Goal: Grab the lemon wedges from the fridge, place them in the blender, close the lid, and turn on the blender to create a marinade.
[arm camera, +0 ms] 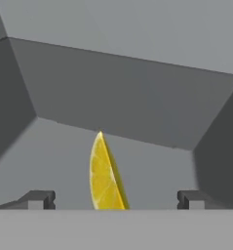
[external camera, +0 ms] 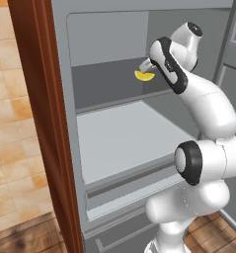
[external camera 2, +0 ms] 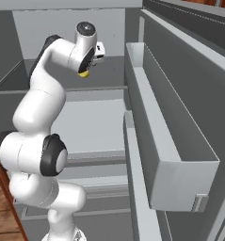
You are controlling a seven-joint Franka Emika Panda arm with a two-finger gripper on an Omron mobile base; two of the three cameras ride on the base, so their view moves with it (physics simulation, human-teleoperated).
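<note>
Fingers [arm camera: 113, 199] spread, lemon wedge [arm camera: 106, 176] between, fridge [external camera: 124, 133] shelf

The white arm reaches up into the open fridge [external camera 2: 189, 84], its hand over the upper shelf [external camera 2: 111, 77]; a lemon wedge [external camera 2: 84, 74] peeks out just beneath the hand; the door bin [external camera 2: 180, 155] juts out at right.

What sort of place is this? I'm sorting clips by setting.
Probably a kitchen, seen from in front of an open fridge: pale grey shelves, a door bin, a lemon wedge between the open fingers, and tiled wall alongside.
</note>
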